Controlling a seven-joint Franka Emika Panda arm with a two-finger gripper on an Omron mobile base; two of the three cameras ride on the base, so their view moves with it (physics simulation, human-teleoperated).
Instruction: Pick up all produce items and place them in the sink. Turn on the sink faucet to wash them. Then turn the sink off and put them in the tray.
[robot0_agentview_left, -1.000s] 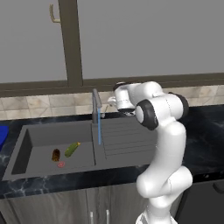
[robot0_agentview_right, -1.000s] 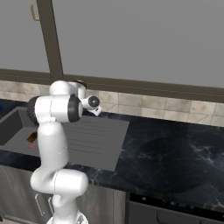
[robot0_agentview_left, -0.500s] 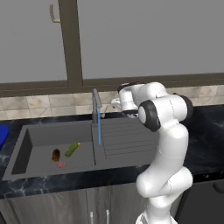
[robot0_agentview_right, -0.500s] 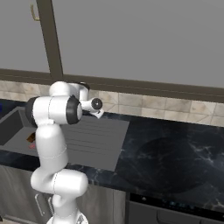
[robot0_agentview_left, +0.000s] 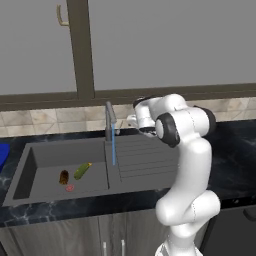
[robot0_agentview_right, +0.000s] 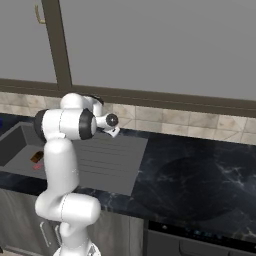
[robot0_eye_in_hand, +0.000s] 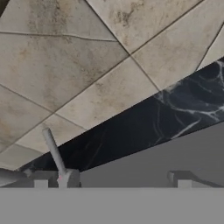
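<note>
The two produce items lie on the floor of the dark grey sink (robot0_agentview_left: 30, 165): a stubby brown-orange oblong (robot0_agentview_left: 64, 176) and a slim green cucumber-like vegetable (robot0_agentview_left: 82, 170) beside it. The brown one (robot0_agentview_right: 36, 157) also shows past my arm in the right base view. A blue stream of water (robot0_agentview_left: 113, 150) runs down from the sink faucet (robot0_agentview_left: 109, 119). My gripper (robot0_agentview_left: 131, 120) hangs just right of the faucet, above the drainboard, open and holding nothing. In the hand view the faucet's small lever (robot0_eye_in_hand: 53, 151) stands close by my left fingertip (robot0_eye_in_hand: 40, 178). A corner of the blue tray (robot0_agentview_left: 2, 155) shows at the far left.
A small flat red spot (robot0_agentview_left: 69, 188) lies in the basin near the produce. The ribbed drainboard (robot0_agentview_left: 145, 157) lies under my hand. Tiled wall (robot0_eye_in_hand: 78, 65) and a window frame rise right behind the faucet. Black marble counter (robot0_agentview_right: 200, 170) stretches to the right.
My hand has drawn slightly to the right, away from the faucet. The water keeps running and the produce has not moved.
</note>
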